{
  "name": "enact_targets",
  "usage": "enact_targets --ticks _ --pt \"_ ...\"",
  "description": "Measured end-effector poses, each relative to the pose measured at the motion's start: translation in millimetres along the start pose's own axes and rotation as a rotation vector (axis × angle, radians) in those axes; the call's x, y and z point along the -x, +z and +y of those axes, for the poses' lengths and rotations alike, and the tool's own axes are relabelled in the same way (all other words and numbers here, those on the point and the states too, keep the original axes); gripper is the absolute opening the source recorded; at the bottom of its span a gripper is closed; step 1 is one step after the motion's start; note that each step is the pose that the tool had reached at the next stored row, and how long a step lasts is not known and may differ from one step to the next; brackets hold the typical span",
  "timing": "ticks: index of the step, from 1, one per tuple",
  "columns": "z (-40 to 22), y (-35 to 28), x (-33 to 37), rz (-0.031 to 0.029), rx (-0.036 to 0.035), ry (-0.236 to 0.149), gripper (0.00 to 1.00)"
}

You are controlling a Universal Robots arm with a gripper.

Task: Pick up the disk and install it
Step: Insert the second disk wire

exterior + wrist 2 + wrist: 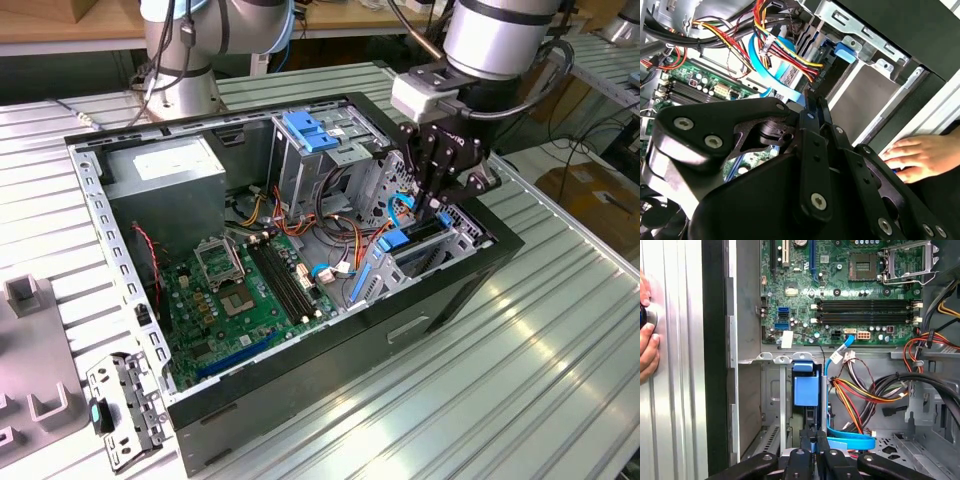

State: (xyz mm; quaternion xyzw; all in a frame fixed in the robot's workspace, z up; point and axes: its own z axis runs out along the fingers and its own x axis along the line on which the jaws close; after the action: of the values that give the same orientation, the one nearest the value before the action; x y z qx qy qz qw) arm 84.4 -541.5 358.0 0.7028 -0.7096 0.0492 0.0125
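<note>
Most of the install is looking done: gripper, right of centre in the exterior view, is pinching the disk edge-on with jaws nearly closed, holding it still in the metal bay. Blue plastic frame, glossy; full seating is not showing. A hand is resting at lower right.

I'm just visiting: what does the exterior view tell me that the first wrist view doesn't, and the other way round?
The exterior view gives the whole scene: the silver robot arm, the open black computer case on a ribbed metal table, and a grey metal box with a white sticker.

The first wrist view adds a person's hand resting beside the case, and a close look at the blue-framed disk standing on edge in its bay.

Both share the green motherboard, the coloured cables and the black gripper at the disk.
</note>
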Motion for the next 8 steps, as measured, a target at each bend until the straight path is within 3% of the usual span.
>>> enact_targets --ticks 1,3,6,8 --pt "0.2 0.2 -1.3 -0.0068 -0.0014 0.0 0.16" --pt "0.9 0.5 -3.9 -0.026 -0.0039 0.002 0.16" --pt "2.2 1.4 -8.0 -0.0664 -0.007 0.004 0.16" --pt "2.4 3.2 -12.9 -0.0741 -0.008 0.005 0.16"
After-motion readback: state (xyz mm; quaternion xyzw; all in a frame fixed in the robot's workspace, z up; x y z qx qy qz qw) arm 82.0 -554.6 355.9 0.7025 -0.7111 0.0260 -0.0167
